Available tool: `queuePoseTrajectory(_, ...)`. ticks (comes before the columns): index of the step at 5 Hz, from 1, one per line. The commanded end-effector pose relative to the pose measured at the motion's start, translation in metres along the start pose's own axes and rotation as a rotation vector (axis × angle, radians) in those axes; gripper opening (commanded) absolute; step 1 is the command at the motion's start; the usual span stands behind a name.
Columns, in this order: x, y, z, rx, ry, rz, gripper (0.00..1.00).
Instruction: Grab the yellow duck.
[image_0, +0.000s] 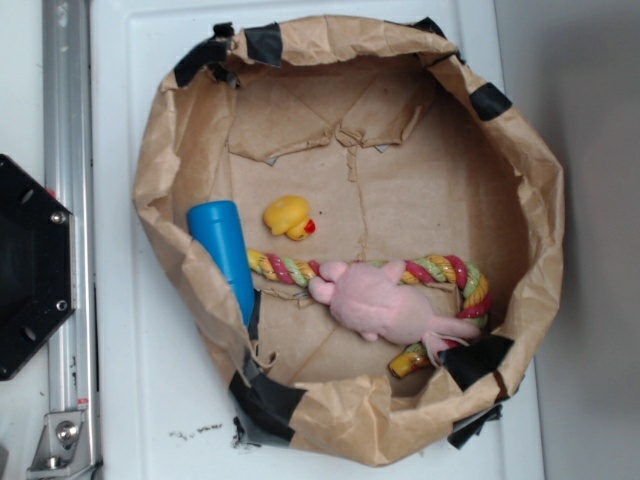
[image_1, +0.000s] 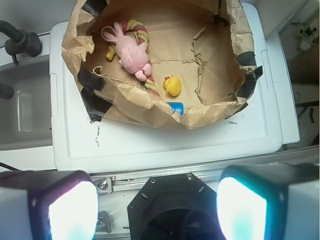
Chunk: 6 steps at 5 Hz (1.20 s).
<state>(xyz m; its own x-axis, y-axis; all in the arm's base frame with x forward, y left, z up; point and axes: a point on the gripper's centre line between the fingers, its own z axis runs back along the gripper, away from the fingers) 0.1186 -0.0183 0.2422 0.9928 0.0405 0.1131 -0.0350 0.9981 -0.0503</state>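
One small yellow rubber duck (image_0: 288, 216) with a red beak sits left of centre in the crumpled brown paper basin (image_0: 520, 150) — beside one blue cylinder (image_0: 227, 255), one braided rope toy (image_0: 440, 270), one pink plush (image_0: 385, 303). The gripper (image_1: 157, 207) is spread open at the wrist view's bottom edge — empty.

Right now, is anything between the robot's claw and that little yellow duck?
Yes. The tool hangs outside the paper bag, whose crumpled near wall rises between it and the yellow duck. A blue cylinder leans against that wall, just before the duck.
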Motion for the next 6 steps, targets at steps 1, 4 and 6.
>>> queuePoseTrajectory(1,0.073,0.038,-0.044,-0.108,-0.078,0.459,1.00)
queuePoseTrajectory(4,0.091,0.073,-0.162,0.154,0.049,0.719,1.00)
queuePoseTrajectory(6,0.091,0.073,-0.162,0.154,0.049,0.719,1.00)
